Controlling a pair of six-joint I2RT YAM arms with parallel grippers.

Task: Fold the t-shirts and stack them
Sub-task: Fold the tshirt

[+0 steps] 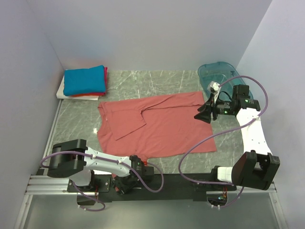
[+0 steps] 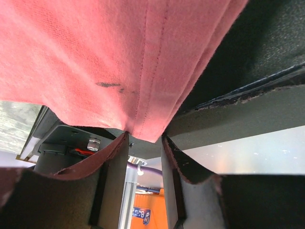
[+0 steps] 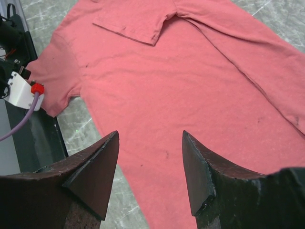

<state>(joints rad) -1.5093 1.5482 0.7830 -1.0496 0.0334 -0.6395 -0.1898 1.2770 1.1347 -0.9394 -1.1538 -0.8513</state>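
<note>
Looking over my table (image 1: 143, 82), I judge that the work is somewhat past the half. Three t-shirts already lie folded in a pile at the far left corner: the blue shirt (image 1: 85, 79) on top, the red shirt (image 1: 88, 95) under it, and the white shirt (image 1: 61, 91) at the bottom (only its edge shows).

The salmon-pink shirt (image 1: 167, 129) is the one that remains. It lies spread in the middle of the table, with one side and its sleeve turned in over the body.

My left gripper (image 2: 145, 138) sits low at the near edge of this shirt. A corner of the hem hangs just at the mouth of its jaws, which stand apart, so the cloth is not yet pinched. My right gripper (image 3: 150, 143) hovers over the right part of the same shirt, near the teal bin (image 1: 219, 74), with its jaws wide and nothing between them.

What is left, I think, are the other folds and then the carrying to the pile.
</note>
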